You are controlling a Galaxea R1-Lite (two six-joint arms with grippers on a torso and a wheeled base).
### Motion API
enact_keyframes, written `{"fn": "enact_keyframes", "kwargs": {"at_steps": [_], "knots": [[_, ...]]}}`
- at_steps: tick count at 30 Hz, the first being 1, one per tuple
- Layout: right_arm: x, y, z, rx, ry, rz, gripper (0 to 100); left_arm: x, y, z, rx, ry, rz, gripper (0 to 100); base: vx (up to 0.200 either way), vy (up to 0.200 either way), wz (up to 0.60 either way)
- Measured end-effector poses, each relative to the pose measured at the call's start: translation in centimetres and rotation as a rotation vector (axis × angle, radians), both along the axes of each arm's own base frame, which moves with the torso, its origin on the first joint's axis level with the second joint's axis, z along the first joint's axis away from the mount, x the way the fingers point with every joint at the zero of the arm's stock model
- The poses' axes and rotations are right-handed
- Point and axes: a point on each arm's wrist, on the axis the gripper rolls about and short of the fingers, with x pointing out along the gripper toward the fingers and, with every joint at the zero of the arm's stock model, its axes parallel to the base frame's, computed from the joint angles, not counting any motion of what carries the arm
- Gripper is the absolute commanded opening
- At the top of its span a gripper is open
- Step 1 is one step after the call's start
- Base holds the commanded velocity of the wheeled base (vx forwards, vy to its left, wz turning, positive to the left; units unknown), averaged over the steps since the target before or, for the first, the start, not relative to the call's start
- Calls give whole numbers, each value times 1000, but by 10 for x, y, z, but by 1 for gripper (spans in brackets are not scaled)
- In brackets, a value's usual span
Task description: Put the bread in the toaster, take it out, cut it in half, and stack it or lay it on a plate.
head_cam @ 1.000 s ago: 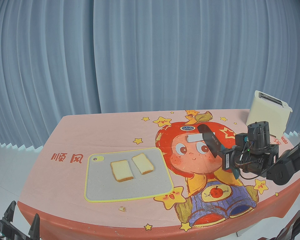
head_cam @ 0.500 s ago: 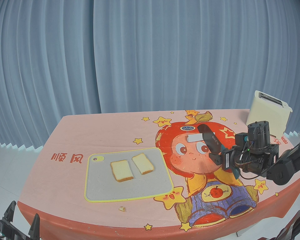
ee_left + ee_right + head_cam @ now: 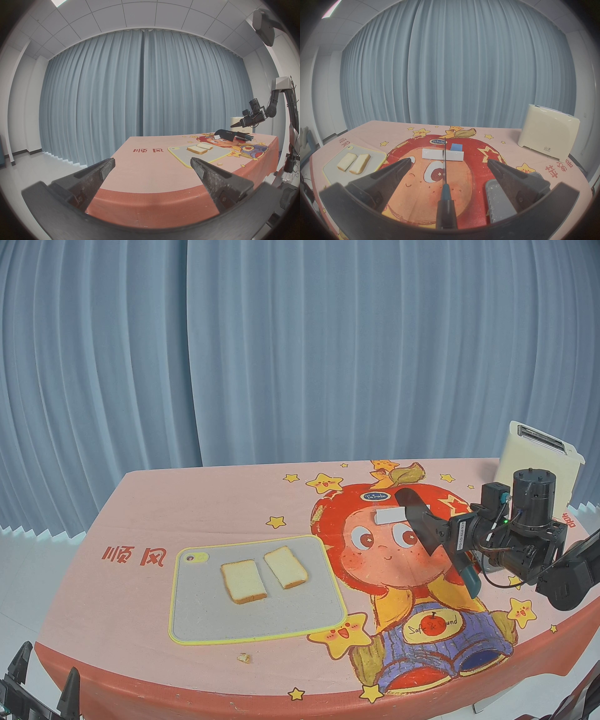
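— Blue curtain right across the back, pink cartoon tablecloth in front. Where's the bread?

— I see one bread piece and a second piece lying flat side by side, not touching, on the grey cutting board toward my left. A crumb sits on the cloth just off the board's near edge. The toaster stands at the far right corner, well apart from them.

— And the knife?

— My head camera gives me the knife broadside: black blade, teal handle toward the right arm. The right wrist camera gives it edge-on, a thin line crossing a white block, with a small blue block just behind. From the left wrist camera I can tell it lies low on the cloth, with my right gripper above it and apart.

— Fingers?

— Right ones spread wide, gripping nothing. That arm comes in over the right corner, wrist pointing leftward in front of the toaster. My left gripper hangs low off the near left corner, facing across the cloth, fingers just as wide and bare.
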Motion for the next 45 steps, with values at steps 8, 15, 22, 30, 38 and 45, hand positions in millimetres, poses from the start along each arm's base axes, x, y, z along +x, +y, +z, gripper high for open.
{"fn": "enact_keyframes", "kwargs": {"at_steps": [8,15,22,30,38,45], "knots": [[-8,-4,2,1,-5,0,100,0,0,0,0,0,-1,100,0,0,0],[-20,-8,15,16,-43,6,100,0,0,0,0,0,-1,100,0,0,0],[-26,-9,20,23,-62,11,100,0,0,0,0,0,-1,100,0,0,0],[-29,-9,24,28,-73,15,100,0,0,0,0,0,-1,100,0,0,0],[-35,-11,31,23,-101,25,100,0,0,0,0,0,-1,100,0,0,0],[-44,-10,35,19,-113,43,100,0,0,0,0,0,-1,100,0,0,0]]}}
